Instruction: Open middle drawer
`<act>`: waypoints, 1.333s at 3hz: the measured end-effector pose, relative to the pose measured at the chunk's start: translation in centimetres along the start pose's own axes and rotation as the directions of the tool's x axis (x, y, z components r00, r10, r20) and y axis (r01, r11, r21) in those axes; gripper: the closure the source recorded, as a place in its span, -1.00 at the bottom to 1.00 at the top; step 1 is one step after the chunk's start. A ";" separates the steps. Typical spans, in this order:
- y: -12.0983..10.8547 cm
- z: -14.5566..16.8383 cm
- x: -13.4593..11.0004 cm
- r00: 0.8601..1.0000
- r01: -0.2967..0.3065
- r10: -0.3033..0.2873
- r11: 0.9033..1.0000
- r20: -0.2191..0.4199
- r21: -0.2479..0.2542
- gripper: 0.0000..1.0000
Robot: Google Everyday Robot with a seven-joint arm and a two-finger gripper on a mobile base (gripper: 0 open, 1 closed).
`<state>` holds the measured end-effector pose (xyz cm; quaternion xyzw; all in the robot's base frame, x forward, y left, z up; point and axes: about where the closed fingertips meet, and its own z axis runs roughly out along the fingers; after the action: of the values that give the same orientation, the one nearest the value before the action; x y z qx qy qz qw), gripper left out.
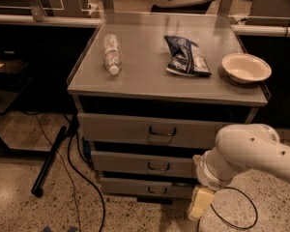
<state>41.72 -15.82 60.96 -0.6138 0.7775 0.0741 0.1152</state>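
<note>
The grey metal cabinet has three stacked drawers. The middle drawer (140, 164) is a wide shallow grey front with a small dark loop handle (158, 167) at its centre, and it sits closed. The top drawer (135, 129) has a taller front; the bottom drawer (135, 186) is lowest and narrower. My white arm (251, 153) comes in from the right. The gripper (199, 204) hangs low at the right end of the drawers, level with the bottom drawer, to the right of and below the middle handle.
On the cabinet top (145, 76) lie a plastic bottle (112, 53), a dark chip bag (185, 56) and a white bowl (245, 67). Black cables (82, 178) and a dark bar (48, 163) lie on the floor at the left. A cable loop (241, 211) lies under the arm.
</note>
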 end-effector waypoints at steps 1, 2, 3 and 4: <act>-0.6 4.4 -1.0 0.999 0.006 -0.005 1.000 0.035 -0.027 -1.00; -0.6 4.4 -1.0 0.999 0.006 -0.005 1.000 0.035 -0.027 -1.00; 0.7 8.1 -1.4 0.997 -0.015 0.020 0.997 0.069 -0.078 -1.00; 0.8 12.5 -2.3 0.993 -0.044 0.058 0.991 0.106 -0.130 -1.00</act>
<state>42.57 -10.26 49.49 -0.5949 0.7791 0.1599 0.1163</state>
